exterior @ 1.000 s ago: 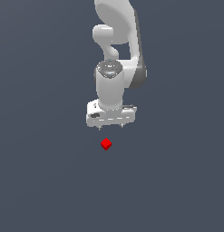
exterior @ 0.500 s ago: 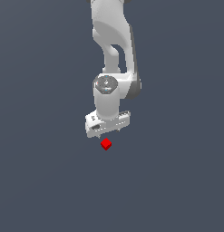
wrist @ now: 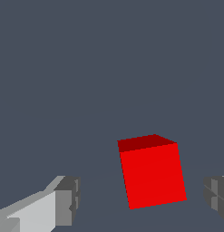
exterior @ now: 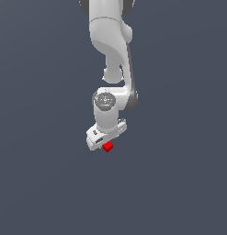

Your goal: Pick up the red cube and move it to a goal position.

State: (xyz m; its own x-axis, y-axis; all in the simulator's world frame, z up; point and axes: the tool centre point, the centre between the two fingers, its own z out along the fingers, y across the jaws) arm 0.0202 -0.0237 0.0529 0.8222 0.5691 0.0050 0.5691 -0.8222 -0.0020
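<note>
Glossy white rounded arm (exterior: 108, 41), dark joint seams, grey-padded white claw (wrist: 143, 199)

The counter (exterior: 46, 183) is a plain, dark slate-grey surface that fills both views, unmarked and even in tone. Directly on it lies the red cube (exterior: 107, 147), just under the pincer (exterior: 104, 140); in the wrist view the cube (wrist: 152, 171) sits between the spread fingers (wrist: 68, 199), touching neither.
</note>
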